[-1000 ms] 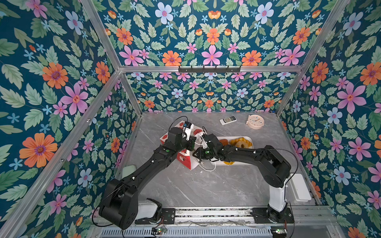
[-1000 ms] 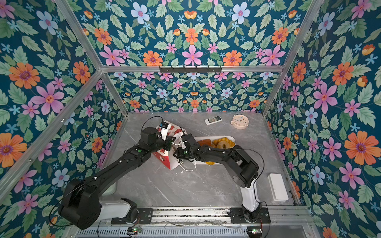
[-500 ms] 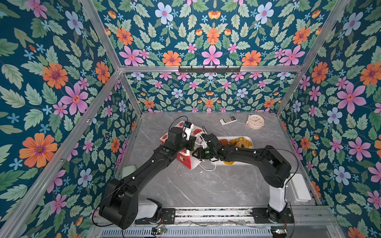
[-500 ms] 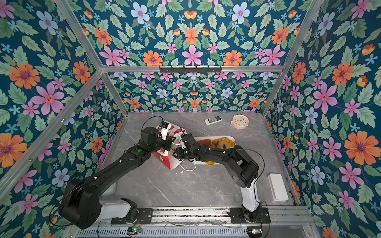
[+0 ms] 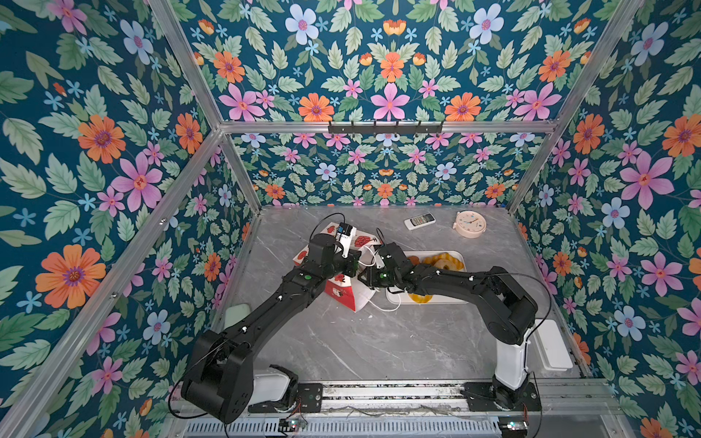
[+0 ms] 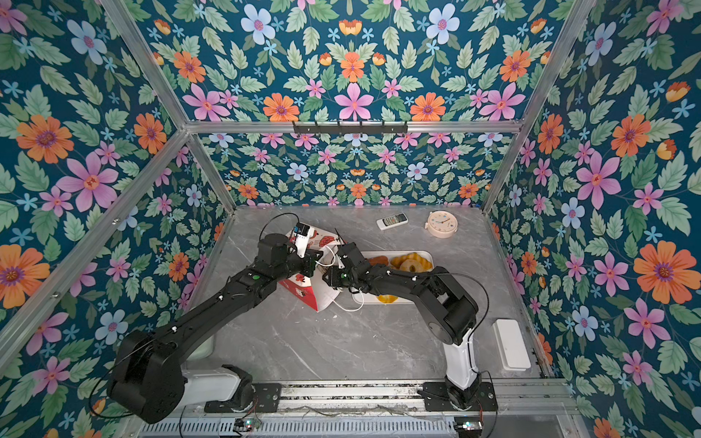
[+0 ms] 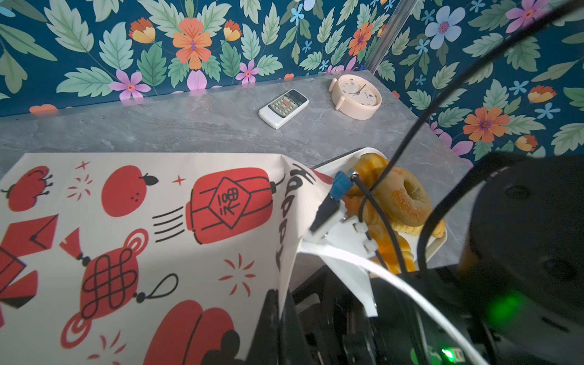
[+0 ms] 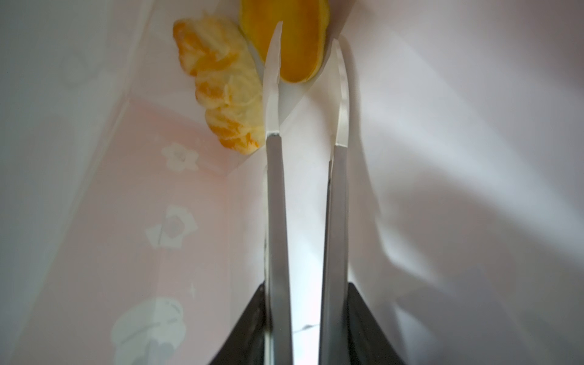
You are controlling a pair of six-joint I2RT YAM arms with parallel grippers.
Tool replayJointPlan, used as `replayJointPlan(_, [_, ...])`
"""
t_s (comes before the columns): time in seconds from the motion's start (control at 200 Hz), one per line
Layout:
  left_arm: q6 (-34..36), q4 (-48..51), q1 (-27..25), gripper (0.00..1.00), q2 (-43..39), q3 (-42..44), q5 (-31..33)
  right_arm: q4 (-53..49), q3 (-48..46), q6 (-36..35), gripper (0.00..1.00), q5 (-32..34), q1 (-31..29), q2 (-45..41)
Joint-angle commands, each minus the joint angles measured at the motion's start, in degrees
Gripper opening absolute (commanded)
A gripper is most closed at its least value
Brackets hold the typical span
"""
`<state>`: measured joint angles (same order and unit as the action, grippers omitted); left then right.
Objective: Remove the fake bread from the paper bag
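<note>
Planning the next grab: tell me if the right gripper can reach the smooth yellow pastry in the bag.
Probably yes. The right gripper is inside the paper bag, jaws apart, tips at the smooth yellow pastry; the twisted pastry lies beside, not between.

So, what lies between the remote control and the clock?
Only bare grey table lies between the remote control and the clock, clearest in the left wrist view.

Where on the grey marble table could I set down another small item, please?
The widest bare patch of the grey marble table lies in front, bordered by the red-and-white paper bag, the white rectangular tray and the arm bases. A smaller one lies back left, beside the white remote control. The middle is crowded: bag, tray and both arms meet there.
</note>
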<state>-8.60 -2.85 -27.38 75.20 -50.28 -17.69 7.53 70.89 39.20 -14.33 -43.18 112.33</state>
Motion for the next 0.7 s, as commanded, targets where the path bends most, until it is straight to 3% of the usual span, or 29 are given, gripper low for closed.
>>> replayJointPlan(0.0, [0.3, -0.4, -0.1, 0.01, 0.1, -0.4, -1.2, 3.7, 0.9, 1.2, 0.37, 0.8, 0.5, 1.2])
replayJointPlan(0.315, [-0.1, -1.2, -0.1, 0.01, 0.3, 0.0, -1.3, 10.9, -0.4, 2.5, 0.37, -4.3, 0.9, 1.9])
replayJointPlan(0.695, [-0.3, -1.6, -0.1, 0.01, 1.0, 0.1, -2.5, 10.4, -2.1, 1.1, 0.37, -0.6, 0.9, 0.5])
